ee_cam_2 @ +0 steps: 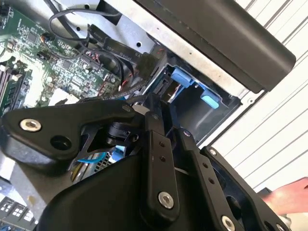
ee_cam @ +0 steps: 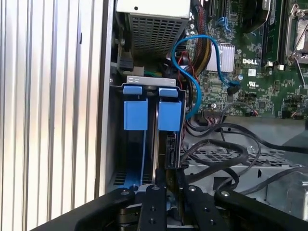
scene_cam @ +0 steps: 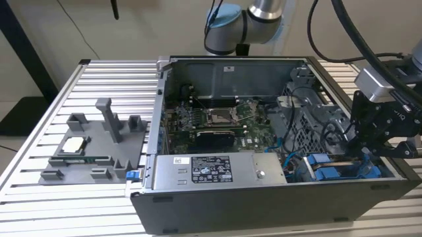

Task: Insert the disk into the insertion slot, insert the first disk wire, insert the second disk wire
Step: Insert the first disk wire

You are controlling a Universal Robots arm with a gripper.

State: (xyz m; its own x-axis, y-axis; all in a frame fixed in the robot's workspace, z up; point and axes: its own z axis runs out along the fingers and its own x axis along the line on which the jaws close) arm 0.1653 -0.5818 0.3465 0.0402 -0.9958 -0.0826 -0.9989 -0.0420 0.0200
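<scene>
Claw [ee_cam: 169,185] at insertion slot [ee_cam: 126,159] mouth, blue cable [ee_cam: 198,96] just beside

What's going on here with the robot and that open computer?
A robot arm is reaching into an open computer case on a slatted table. Its gripper sits low over the drive bay with the blue rails. A dark slab, apparently the disk, stands on edge in that bay, right at the gripper. A blue cable loops beside the bay; whether it reaches the disk cannot be seen.
</scene>
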